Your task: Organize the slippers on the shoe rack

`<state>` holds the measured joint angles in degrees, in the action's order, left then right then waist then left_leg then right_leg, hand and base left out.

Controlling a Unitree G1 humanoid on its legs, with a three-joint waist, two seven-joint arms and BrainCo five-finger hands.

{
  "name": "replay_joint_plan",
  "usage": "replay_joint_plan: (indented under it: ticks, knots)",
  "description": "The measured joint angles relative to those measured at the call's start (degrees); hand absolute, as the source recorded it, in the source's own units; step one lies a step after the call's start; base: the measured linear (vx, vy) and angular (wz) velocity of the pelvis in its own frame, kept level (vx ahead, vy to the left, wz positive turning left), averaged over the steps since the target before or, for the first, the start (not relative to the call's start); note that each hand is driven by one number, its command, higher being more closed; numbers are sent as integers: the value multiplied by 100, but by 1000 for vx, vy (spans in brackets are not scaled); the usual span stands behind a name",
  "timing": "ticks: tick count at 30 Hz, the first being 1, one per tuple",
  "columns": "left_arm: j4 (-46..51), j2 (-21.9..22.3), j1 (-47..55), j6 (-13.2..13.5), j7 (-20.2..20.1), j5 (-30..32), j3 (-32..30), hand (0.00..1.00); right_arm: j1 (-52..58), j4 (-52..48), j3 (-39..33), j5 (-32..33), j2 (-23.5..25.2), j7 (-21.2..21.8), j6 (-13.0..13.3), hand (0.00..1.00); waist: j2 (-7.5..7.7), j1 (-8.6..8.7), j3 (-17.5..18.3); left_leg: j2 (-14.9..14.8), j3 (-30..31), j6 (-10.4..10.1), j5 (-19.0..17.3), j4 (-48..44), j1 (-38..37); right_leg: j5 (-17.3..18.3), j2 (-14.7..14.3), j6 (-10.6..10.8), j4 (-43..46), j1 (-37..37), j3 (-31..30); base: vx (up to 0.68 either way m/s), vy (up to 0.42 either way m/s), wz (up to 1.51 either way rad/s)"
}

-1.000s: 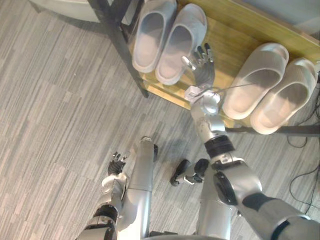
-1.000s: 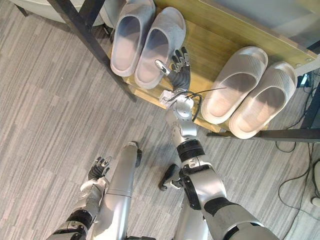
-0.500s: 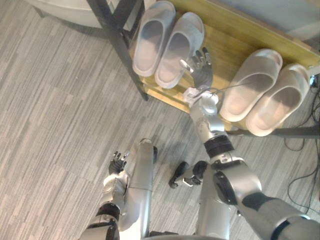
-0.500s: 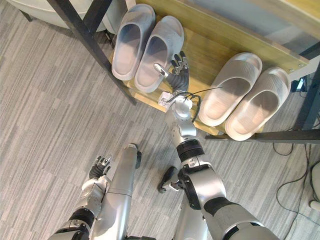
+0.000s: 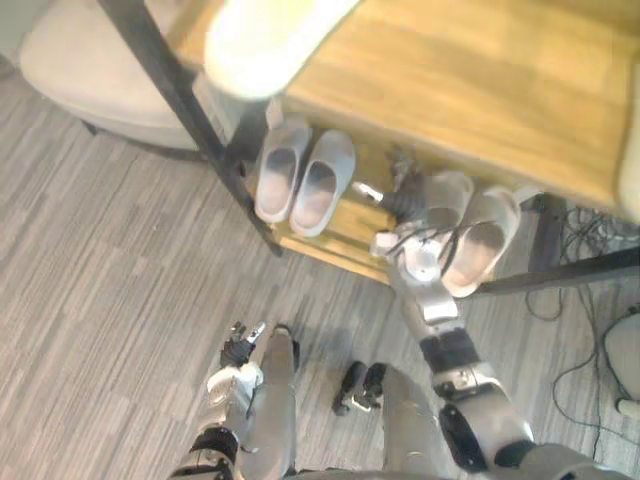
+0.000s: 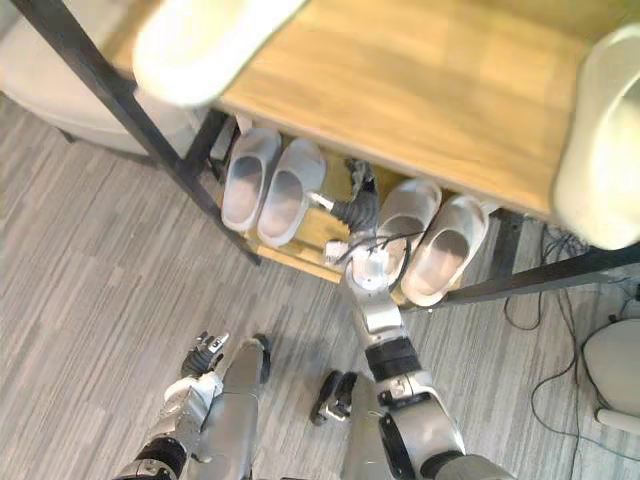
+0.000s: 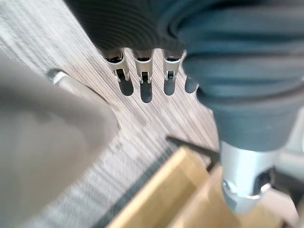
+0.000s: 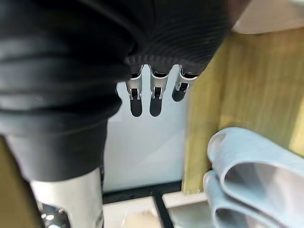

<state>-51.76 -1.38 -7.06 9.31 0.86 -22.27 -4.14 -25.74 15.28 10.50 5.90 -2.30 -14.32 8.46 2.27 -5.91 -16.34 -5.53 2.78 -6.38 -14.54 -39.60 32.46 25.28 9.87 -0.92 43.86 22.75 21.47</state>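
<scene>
Right hand (image 6: 356, 207) is rising flat-fingered, empty, over the shoe rack's lower shelf (image 6: 318, 234) between grey slippers (image 6: 268, 185) left and pale slippers (image 6: 432, 238) right, both pairs already standing straight. Left hand (image 6: 203, 353) is hanging slack, fingers relaxed, by the floor (image 6: 100, 280).

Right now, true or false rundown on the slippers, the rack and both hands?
1. The lower shelf holds a left pair and a right pair of slippers. True.
2. The right hand is between those pairs. True.
3. The right hand grips a slipper. False: its fingers are straight and hold nothing.
4. The robot's other hand rests on the rack. False: the left hand hangs low over the floor.
5. The top is bare. False: a pale slipper lies on the upper shelf.
</scene>
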Motion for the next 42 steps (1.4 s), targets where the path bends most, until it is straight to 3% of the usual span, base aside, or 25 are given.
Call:
replay_joint_plan:
  ticks: [5, 8, 11, 16, 21, 26, 29, 31, 33, 34, 37, 39, 42]
  knots:
    - [-146, -31, 338, 0, -99, 209, 869, 0, 1115, 116, 144, -374, -10, 401, 3, 0, 142, 132, 448, 116, -201, 94, 436, 1257, -1023, -479, -56, 109, -1202, -886, 10, 88, 68, -3]
    - [-255, -85, 418, -13, -122, 319, 1047, 0, 1458, 607, 92, -384, -16, 547, -2, 0, 139, 283, 485, 171, -230, 102, 769, 1951, -1487, -782, -123, 158, -1813, -1269, 28, 47, 33, 1]
    - [-324, -235, 556, -20, -123, 535, 1251, 0, 2207, 1313, -99, -619, -93, 742, -62, 0, 52, 379, 664, 226, -333, 135, 1242, 2990, -2153, -1163, -219, 210, -2569, -1726, -14, 49, 19, -9]
    - [-361, -356, 674, -19, -126, 821, 1432, 0, 2667, 2629, -399, -940, -232, 838, -202, 0, -117, 518, 843, 244, -397, 190, 1673, 3857, -2723, -1500, -322, 255, -3150, -2090, -75, -1, 13, -9]
    - [-452, -410, 807, -23, -133, 1214, 1549, 0, 2922, 3580, -744, -1056, -226, 876, -269, 0, -155, 560, 912, 227, -540, 227, 1842, 4305, -3158, -1707, -433, 273, -3500, -2316, -304, -60, 34, -18]
    - [-331, -463, 840, -21, -112, 1442, 2012, 0, 3096, 3813, -978, -1041, -227, 867, -274, 0, -208, 606, 997, 236, -593, 282, 1923, 4477, -3366, -1907, -483, 323, -3826, -2557, -363, -43, 34, -10]
    - [219, -496, 849, 6, -101, 1513, 2384, 0, 3155, 3835, -1033, -1038, -225, 868, -253, 0, -226, 604, 1015, 263, -578, 270, 1928, 4544, -3491, -1914, -477, 357, -3889, -2685, -364, -14, 16, 2]
    - [529, -498, 932, 167, -164, 1421, 2633, 0, 3119, 3995, -1090, -1021, -205, 861, -229, 0, -258, 605, 1127, 274, -581, 275, 1929, 4546, -3495, -1933, -482, 380, -3945, -2702, -393, 0, 5, -3]
    - [705, -467, 987, 95, -251, 1365, 2795, 0, 3120, 4027, -1168, -1019, -180, 861, -228, 0, -260, 612, 1126, 275, -598, 295, 1939, 4546, -3570, -1941, -489, 380, -3978, -2783, -420, 4, 3, -3]
    - [1296, -484, 1132, -35, -345, 1187, 3029, 0, 3120, 4060, -1254, -1024, -165, 857, -251, 0, -274, 601, 1126, 289, -588, 290, 1911, 4549, -3654, -1939, -490, 384, -4020, -2886, -418, 0, 0, 0]
    - [2315, -499, 1259, -54, -384, 1051, 3254, 0, 3119, 4065, -1255, -1030, -175, 858, -270, 0, -293, 596, 1142, 299, -565, 290, 1905, 4552, -3646, -1928, -490, 395, -4021, -2887, -405, 3, -3, 2]
    - [3481, -501, 1273, -34, -484, 782, 3325, 0, 3113, 4066, -1255, -1030, -177, 856, -283, 0, -302, 594, 1148, 306, -539, 296, 1901, 4553, -3647, -1911, -498, 390, -4022, -2899, -386, 5, -11, 4]
    - [4287, -506, 1266, 110, -491, 652, 3348, 0, 3112, 4076, -1253, -1035, -185, 840, -280, 0, -324, 594, 1169, 315, -502, 298, 1899, 4553, -3654, -1906, -505, 390, -4053, -2940, -348, 22, -20, 7]
